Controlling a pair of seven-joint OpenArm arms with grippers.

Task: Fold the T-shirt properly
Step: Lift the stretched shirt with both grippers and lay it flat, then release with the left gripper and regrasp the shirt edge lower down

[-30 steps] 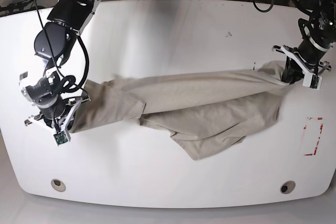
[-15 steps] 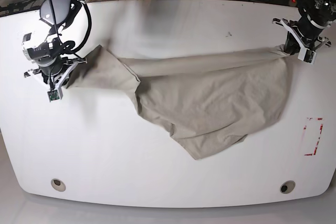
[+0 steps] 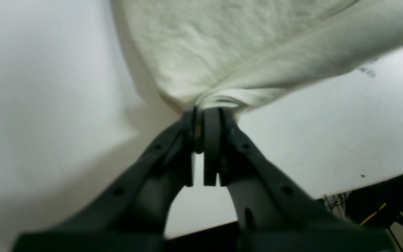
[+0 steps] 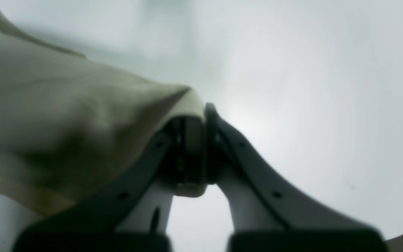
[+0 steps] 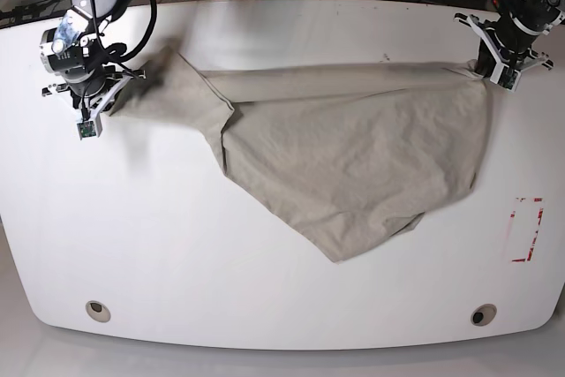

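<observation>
Our left claw [image 5: 488,69] and right claw [image 5: 108,101] stayed clenched on opposite corners of the T-shirt [image 5: 353,156]. We had drawn it toward the worktop's [image 5: 265,306] far edge, so it lay spread wider, nearer flat for folding.

T-shirt [image 5: 353,156] plain beige-khaki; table [image 5: 221,297] white; red-striped marking [image 5: 527,229] near edge.

One T-shirt [image 5: 353,156], one table [image 5: 265,297], two tools.
</observation>
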